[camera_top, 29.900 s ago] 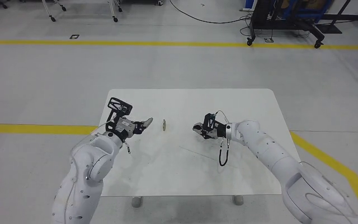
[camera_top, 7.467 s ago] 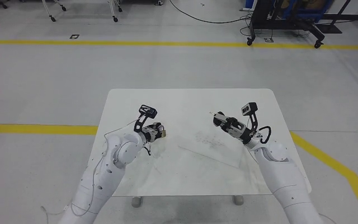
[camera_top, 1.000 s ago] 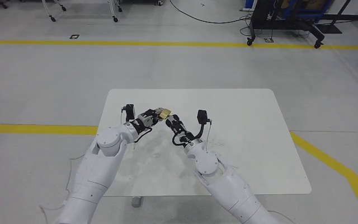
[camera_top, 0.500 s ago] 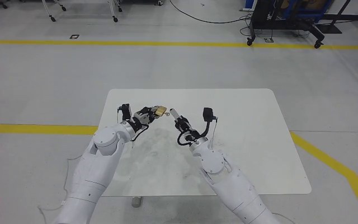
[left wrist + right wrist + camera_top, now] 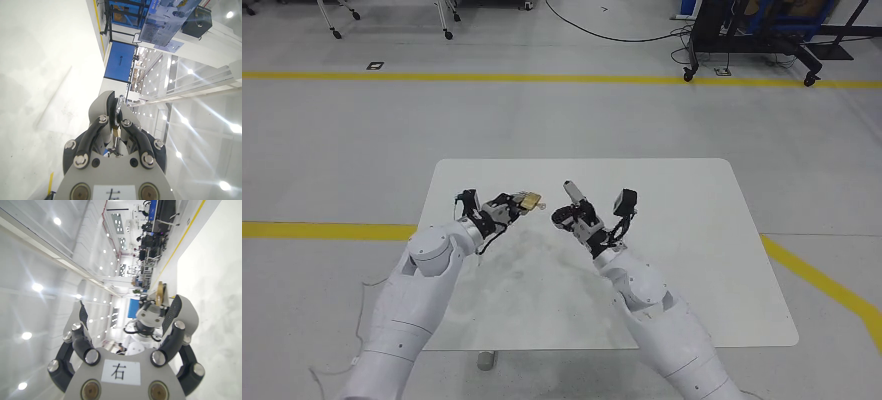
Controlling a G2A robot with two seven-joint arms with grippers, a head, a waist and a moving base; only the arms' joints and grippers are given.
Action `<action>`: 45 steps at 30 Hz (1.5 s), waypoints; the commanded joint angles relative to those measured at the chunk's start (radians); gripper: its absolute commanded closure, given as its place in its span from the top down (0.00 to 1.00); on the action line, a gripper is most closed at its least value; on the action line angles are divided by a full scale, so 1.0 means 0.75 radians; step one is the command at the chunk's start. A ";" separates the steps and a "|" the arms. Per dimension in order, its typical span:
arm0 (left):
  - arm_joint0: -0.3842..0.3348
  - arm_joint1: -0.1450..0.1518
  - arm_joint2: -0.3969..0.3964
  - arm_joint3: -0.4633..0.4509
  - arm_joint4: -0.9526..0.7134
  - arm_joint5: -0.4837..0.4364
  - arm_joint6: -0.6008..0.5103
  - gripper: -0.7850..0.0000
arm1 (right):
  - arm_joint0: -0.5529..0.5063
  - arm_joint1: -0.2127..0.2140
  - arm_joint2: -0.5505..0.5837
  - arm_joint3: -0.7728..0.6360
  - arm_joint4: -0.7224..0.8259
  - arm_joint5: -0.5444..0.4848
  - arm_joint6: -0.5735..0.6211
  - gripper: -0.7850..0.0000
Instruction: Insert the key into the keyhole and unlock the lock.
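Drawing the right gripper back from the lock, now apart from it rather than touching as a second ago, fingers spread and holding nothing. Keeping the left gripper pinching the brass lock, lifted above the surface. Probably leaving the key in the keyhole, though too small to tell. Likely letting go after inserting or turning, not yet showing any unlocking.
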 commanded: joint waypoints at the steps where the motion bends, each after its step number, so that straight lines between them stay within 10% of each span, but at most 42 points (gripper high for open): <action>1: -0.017 0.000 0.002 0.024 -0.031 0.048 -0.041 0.00 | -0.015 0.002 0.030 -0.007 0.151 -0.026 0.090 0.00; 11: -0.131 -0.018 0.011 0.289 -0.408 0.373 -0.393 0.00 | 0.037 0.010 0.028 0.123 0.314 -0.148 0.546 0.00; 27: -0.205 -0.026 0.081 0.414 -0.421 0.353 -0.490 0.00 | 0.032 -0.001 -0.099 0.118 -0.168 -0.264 0.238 0.00; 45: -0.212 -0.021 0.090 0.427 -0.443 0.322 -0.496 0.00 | 0.055 -0.017 -0.116 0.132 -0.111 -0.220 0.157 0.00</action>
